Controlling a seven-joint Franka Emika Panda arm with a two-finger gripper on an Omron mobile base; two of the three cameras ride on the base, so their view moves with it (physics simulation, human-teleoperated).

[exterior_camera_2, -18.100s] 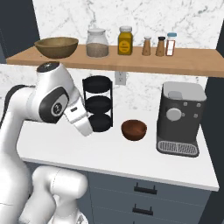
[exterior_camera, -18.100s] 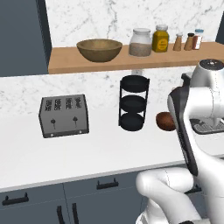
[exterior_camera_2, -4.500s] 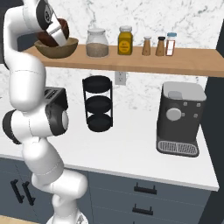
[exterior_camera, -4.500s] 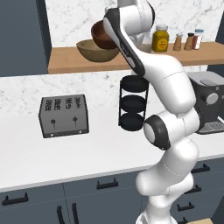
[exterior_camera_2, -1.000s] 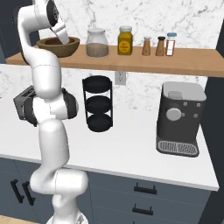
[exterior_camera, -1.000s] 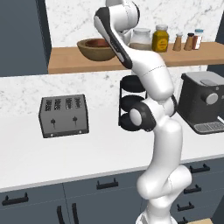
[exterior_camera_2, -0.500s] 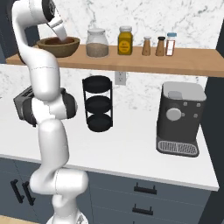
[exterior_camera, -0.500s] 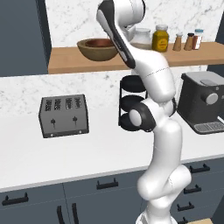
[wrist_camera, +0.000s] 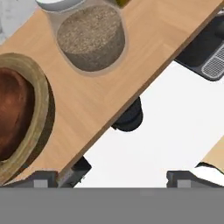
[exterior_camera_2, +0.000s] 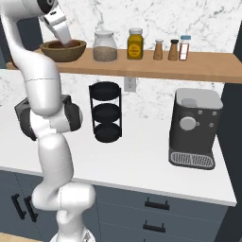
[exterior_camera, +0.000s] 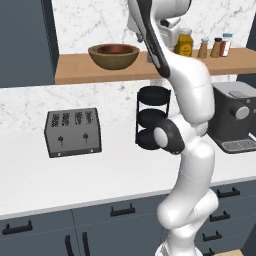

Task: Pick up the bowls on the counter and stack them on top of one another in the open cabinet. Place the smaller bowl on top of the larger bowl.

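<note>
By this moment the gripper (wrist_camera: 111,177) had spread its fingers apart and drawn up and to the right of the smaller bowl (exterior_camera: 114,50), which sat nested inside the larger bowl (exterior_camera: 114,59) on the open cabinet (exterior_camera: 100,74) at upper left of the left base view, so the stacking looked complete.
</note>
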